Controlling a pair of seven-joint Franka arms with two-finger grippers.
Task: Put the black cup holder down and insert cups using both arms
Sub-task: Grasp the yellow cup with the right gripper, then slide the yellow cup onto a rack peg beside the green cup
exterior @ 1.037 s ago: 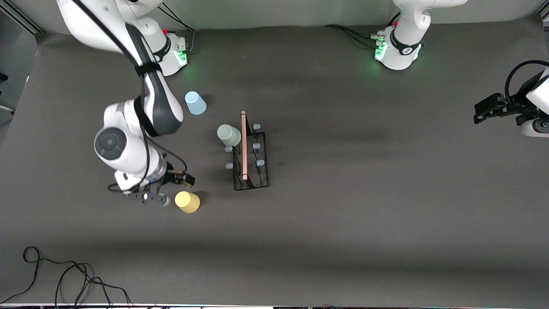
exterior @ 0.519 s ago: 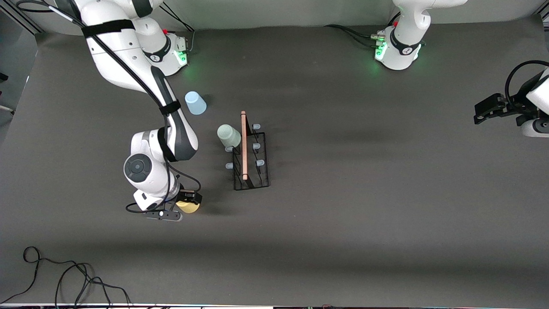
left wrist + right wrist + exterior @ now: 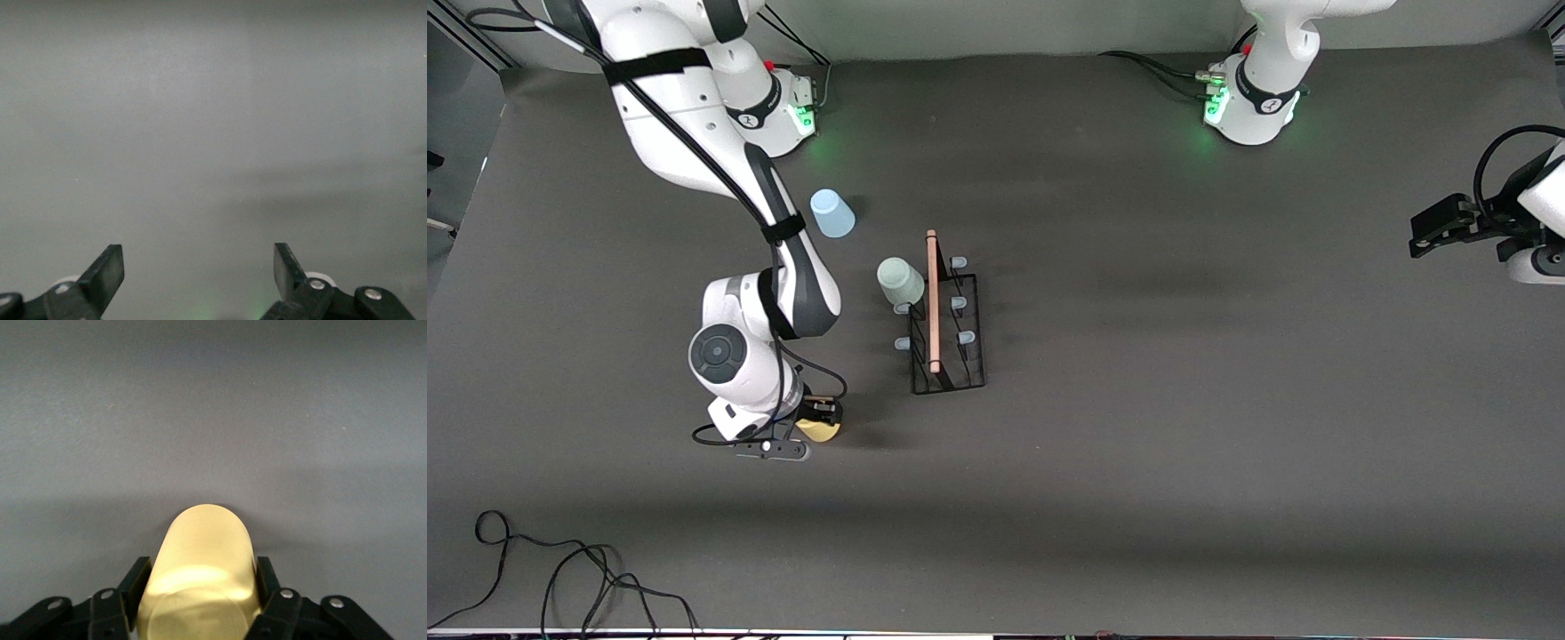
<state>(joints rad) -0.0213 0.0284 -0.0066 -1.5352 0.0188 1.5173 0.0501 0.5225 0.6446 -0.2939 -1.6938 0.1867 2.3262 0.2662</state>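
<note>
A: Where's the rack?

B: The rack (image 3: 946, 324) stands on the grey surface (image 3: 1183, 427), toward the right arm's end, its wooden handle (image 3: 933, 300) running along the top. The green cup (image 3: 900, 281) sits upside down on one of its pegs, on the side facing the right arm's end.

A: And the other cups?

B: The blue cup (image 3: 831, 213) stands upside down on the surface, farther from the front camera than the rack and nearer the right arm's base. The yellow cup (image 3: 819, 430) is nearer the camera than the rack, low at the surface.

A: Is anything holding it?

B: Yes. The right gripper (image 3: 816, 416) is down at it, fingers (image 3: 135, 582) clamped on the yellow cup (image 3: 200, 580), one pressed to each side in the right wrist view.

A: The left arm?

B: It waits at its own end of the surface. The left gripper (image 3: 1440, 227) hangs above the edge there, fingers (image 3: 105, 275) wide apart with nothing between them; its wrist view shows only bare grey surface.
</note>
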